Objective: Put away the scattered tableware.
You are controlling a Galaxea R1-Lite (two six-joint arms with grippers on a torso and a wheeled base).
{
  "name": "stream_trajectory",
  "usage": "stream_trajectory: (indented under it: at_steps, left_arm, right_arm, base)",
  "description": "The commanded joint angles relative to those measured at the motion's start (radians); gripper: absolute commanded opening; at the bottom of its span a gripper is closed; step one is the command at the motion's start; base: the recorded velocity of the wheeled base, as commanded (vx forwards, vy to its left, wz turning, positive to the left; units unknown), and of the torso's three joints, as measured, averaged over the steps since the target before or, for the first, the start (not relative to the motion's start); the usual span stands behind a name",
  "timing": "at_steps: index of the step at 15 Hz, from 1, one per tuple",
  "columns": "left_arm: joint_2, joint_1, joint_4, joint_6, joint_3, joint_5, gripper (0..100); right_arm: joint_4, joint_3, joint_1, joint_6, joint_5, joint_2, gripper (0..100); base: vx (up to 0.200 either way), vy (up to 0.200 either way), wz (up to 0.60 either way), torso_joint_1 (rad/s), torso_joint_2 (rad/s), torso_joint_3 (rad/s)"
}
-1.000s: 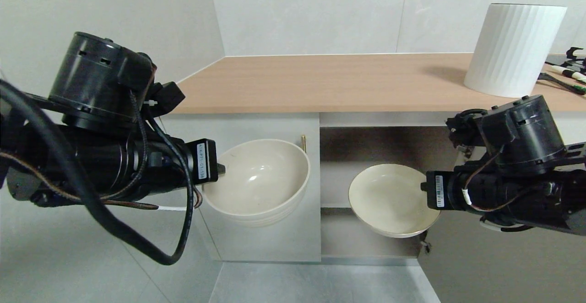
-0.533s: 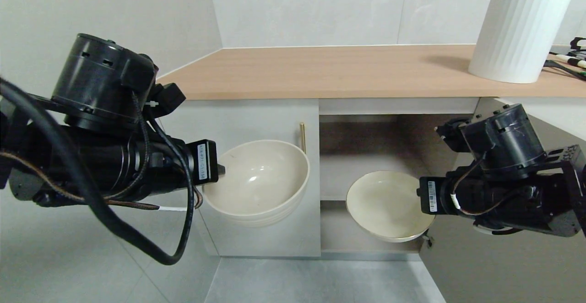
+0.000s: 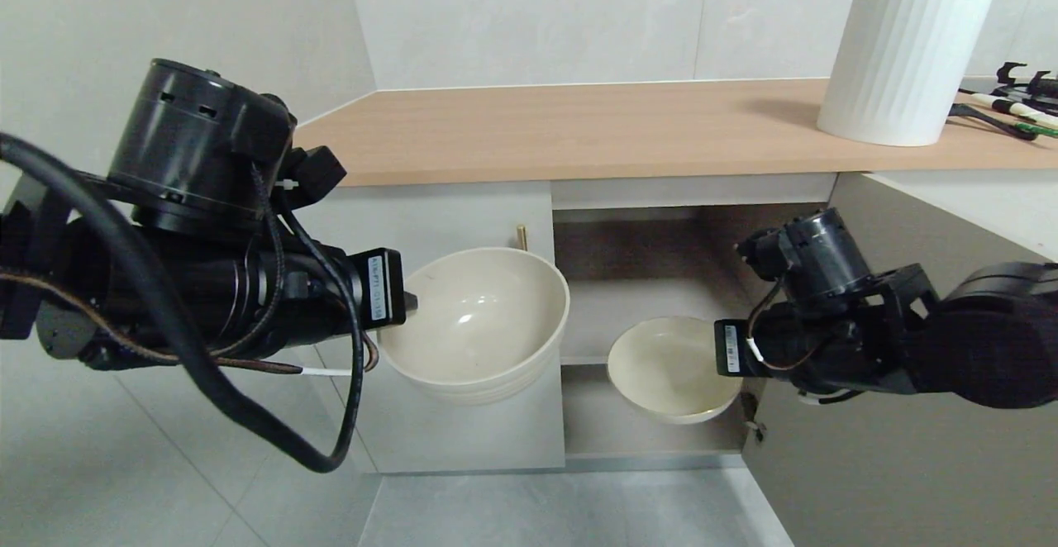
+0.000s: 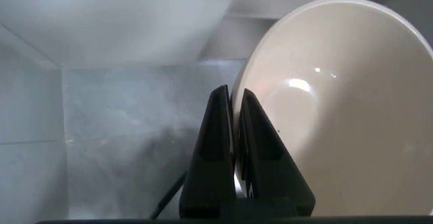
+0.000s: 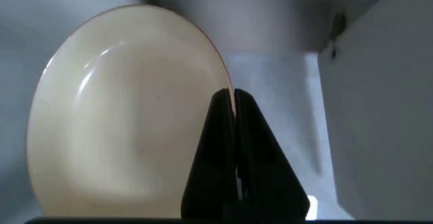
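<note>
Left end effector (image 4: 233, 97) pinching big bowl (image 3: 475, 324) by rim, right end effector (image 5: 234, 97) small bowl (image 3: 669, 365) likewise; seems stiff, slick, breakable.

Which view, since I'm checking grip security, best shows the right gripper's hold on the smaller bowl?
The right wrist view: the right gripper pinches the rim of the smaller bowl. The head view shows that bowl whole, but the arm hides the pinch. The left wrist view shows the larger bowl.
</note>
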Motion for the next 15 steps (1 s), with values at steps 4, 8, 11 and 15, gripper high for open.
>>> stream_trajectory:
  at_steps: [4, 8, 11, 15]
  left_arm:
    - [-0.004, 0.002, -0.001, 0.001, -0.001, 0.002, 0]
    - [-0.003, 0.002, -0.001, 0.001, -0.001, 0.002, 0]
    - [0.000, 0.002, -0.001, 0.001, -0.001, 0.002, 0]
    - [0.016, 0.000, -0.001, 0.001, 0.003, 0.004, 0]
  right_arm:
    - [-0.145, -0.144, -0.074, -0.036, 0.000, 0.242, 0]
    - [-0.133, -0.368, -0.157, -0.054, -0.004, 0.435, 0]
    - [-0.131, -0.488, -0.186, -0.054, -0.046, 0.569, 0]
    - [-0.131, -0.592, -0.206, -0.054, -0.085, 0.674, 0]
  base:
    - [0.000, 0.000, 0.00, 0.000, 0.00, 0.000]
    - [0.000, 0.000, 0.00, 0.000, 0.00, 0.000]
    - [0.000, 0.000, 0.00, 0.000, 0.00, 0.000]
    - [0.000, 0.000, 0.00, 0.000, 0.00, 0.000]
